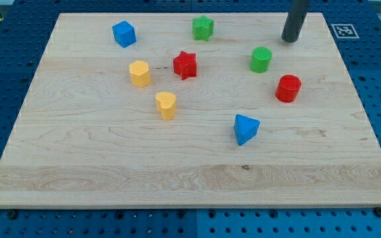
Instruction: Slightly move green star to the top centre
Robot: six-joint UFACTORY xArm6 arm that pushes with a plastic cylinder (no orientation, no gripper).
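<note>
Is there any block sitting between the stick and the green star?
No. My tip is near the view's top right, and the green star is to its left near the top edge. The board between them is bare. The green cylinder sits lower, off that line.

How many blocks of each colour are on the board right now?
Green: 2, the green star and green cylinder
Red: 2, the red star and red cylinder
Blue: 2
Yellow: 2
Total: 8
</note>
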